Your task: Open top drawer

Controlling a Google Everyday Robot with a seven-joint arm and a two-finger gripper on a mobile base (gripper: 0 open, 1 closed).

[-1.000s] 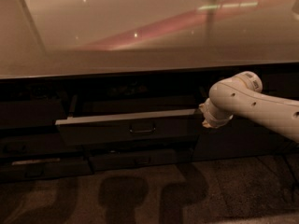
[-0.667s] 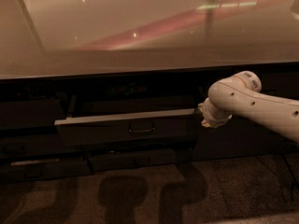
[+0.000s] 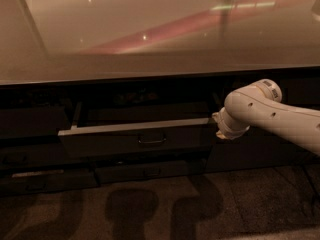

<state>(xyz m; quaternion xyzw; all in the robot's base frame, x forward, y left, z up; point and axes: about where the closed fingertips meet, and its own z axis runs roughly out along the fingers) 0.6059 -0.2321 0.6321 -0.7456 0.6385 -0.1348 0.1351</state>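
The top drawer (image 3: pixel 115 143) stands partly pulled out below the counter. Its dark grey front has a small central pull handle (image 3: pixel 152 140), and a pale side rail (image 3: pixel 76 117) shows at its left. The white arm reaches in from the right. The gripper (image 3: pixel 218 125) is at the right end of the drawer front, touching or right beside its top corner. The arm's wrist hides the fingers.
A glossy beige countertop (image 3: pixel 150 39) overhangs the drawers. A shorter closed drawer front (image 3: pixel 145 173) sits below the open one, and dark cabinet fronts (image 3: pixel 30 129) flank it. Speckled dark floor (image 3: pixel 210 209) lies in front, with shadows on it.
The drawer front has come very slightly further out toward the left. The arm has barely moved.
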